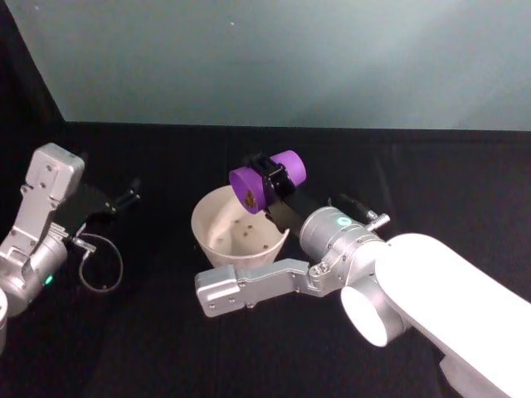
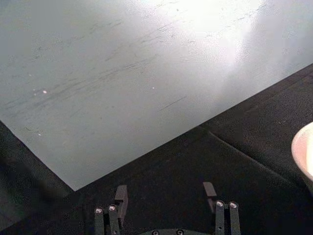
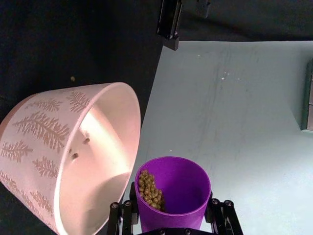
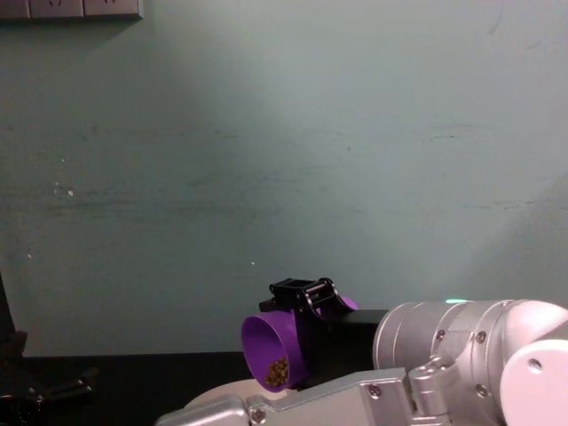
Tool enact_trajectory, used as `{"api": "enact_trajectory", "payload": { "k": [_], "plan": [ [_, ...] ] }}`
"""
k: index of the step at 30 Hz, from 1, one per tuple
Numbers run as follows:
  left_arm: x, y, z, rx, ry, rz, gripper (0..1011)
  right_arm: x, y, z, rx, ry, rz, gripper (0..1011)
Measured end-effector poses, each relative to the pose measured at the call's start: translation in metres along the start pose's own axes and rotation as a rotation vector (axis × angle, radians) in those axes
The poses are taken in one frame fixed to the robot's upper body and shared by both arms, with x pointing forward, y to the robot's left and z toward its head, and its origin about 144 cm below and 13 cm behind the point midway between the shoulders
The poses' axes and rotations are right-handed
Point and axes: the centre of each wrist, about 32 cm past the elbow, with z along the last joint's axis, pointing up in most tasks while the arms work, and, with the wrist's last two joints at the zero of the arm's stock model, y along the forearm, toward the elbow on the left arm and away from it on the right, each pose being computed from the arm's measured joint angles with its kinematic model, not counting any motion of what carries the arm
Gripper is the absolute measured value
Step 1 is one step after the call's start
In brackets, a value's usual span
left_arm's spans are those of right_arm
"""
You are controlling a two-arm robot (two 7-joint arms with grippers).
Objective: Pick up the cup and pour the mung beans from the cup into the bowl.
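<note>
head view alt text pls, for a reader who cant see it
The right gripper holds the purple cup tipped on its side over the white bowl, with a few mung beans lying in the bowl and more at the cup's mouth. The left gripper is parked at the left over the black table.

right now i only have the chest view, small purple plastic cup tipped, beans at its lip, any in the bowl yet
observer: yes, a few mung beans lie inside the wide round white bowl.
operator: is the cup's mouth over it
observer: the purple cup, in the right gripper, has its mouth above the bowl's far rim.
operator: left arm
observer: the left gripper is open, parked on the robot's left, apart from the bowl.
</note>
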Motion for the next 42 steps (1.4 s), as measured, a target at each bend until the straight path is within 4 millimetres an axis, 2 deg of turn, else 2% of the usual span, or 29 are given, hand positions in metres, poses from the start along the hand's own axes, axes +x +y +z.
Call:
{"api": "enact_trajectory", "payload": {
  "k": [42],
  "plan": [
    [0.0000,0.0000,0.0000,0.000,0.000,0.000,1000,0.0008,-0.0003,0.0014,-0.002,-0.052,0.013,731]
  ]
}}
